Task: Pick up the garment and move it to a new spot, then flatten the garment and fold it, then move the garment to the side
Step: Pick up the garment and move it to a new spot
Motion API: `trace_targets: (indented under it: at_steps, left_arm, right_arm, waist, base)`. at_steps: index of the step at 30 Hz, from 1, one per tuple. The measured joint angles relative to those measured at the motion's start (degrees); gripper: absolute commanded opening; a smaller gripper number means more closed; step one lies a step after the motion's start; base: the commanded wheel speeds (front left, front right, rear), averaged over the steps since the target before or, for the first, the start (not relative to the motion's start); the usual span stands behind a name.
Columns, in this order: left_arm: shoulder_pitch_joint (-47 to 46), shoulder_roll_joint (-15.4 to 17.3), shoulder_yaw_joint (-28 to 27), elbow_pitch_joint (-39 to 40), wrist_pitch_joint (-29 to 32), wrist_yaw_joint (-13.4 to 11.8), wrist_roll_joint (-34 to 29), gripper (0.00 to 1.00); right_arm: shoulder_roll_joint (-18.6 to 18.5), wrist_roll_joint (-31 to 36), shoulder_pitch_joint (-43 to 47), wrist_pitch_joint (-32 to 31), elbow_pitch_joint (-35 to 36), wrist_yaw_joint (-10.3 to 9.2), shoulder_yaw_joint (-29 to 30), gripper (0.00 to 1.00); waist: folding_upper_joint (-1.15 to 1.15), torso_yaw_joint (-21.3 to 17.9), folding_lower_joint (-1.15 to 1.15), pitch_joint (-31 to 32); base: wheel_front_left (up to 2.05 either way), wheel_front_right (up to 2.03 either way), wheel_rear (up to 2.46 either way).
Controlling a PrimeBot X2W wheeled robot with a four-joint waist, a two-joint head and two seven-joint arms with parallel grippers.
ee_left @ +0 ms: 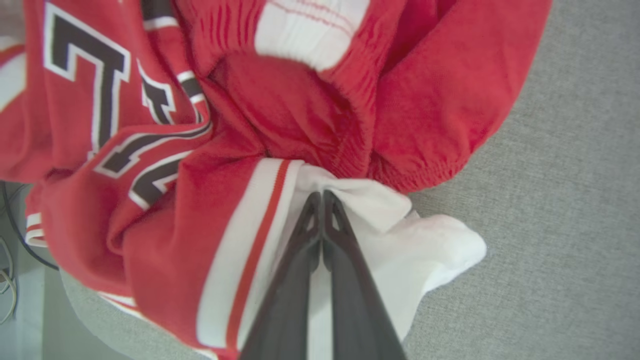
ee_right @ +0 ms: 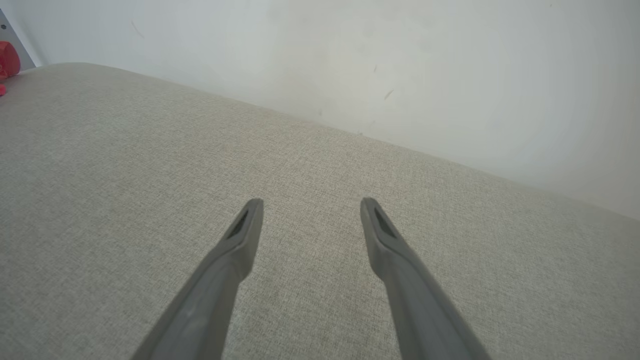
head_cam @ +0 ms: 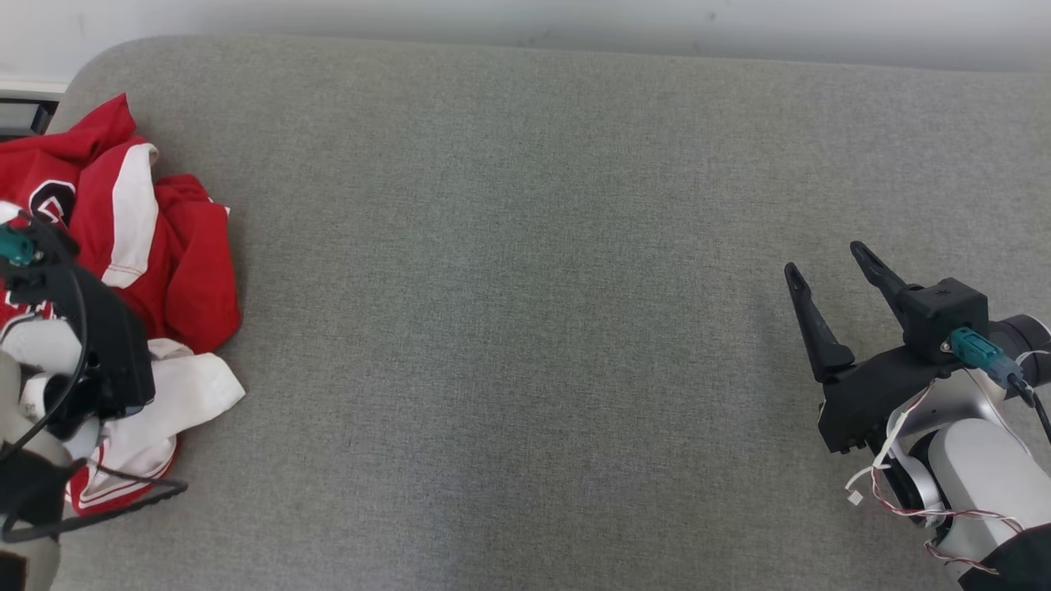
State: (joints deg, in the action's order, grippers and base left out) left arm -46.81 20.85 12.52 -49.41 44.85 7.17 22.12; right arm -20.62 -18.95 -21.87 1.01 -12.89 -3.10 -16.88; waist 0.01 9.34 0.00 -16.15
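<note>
Red-and-white garment [head_cam: 176, 246] lay bunched at the surface's [head_cam: 525, 345] left end, left tool [ee_left: 321, 200] clamped on its white fold, right tool [head_cam: 825, 258] spread, empty. Pick-up step, seemingly; next called for lifting clear and carrying inward.

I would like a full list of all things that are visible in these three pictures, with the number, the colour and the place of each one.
garment: one, red and white with black letters, crumpled at the left end of the padded surface
padded surface: one, grey, spread across the head view, under the garment
wall: one, white, behind the far edge of the padded surface
left hand: one, dark, shut on a white fold of the garment
right hand: one, dark, open, over the bare padded surface at the right, apart from the garment
</note>
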Motion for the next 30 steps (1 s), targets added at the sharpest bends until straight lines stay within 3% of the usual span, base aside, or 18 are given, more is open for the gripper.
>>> trace_targets:
  at_steps: [7, 18, 30]
  left_arm:
    - [-3.4, 0.4, 3.7, 1.6, -2.5, 0.0, 0.5, 0.0]
    - [-6.4, 0.7, 12.1, 12.4, -11.0, 0.0, 6.0, 0.0]
    - [-13.1, 1.1, 24.3, 30.7, -18.1, 0.0, 13.3, 0.0]
  right_arm:
    - [-0.1, 0.0, 0.0, 0.0, -0.1, -0.18, 0.3, 1.0]
    - [2.4, -0.6, -0.2, 0.1, -2.4, -0.26, -0.5, 1.0]
    - [7.0, -2.3, -1.0, 2.1, -6.4, -0.48, -0.9, 1.0]
  waist:
    - [0.0, 0.9, -0.01, 0.7]
    - [0.0, 1.5, -0.01, 3.2]
    - [-0.01, -4.2, -0.01, 5.3]
  base:
    - [0.0, 0.0, 0.0]
    - [0.0, 0.0, 0.0]
    - [0.0, 0.0, 0.0]
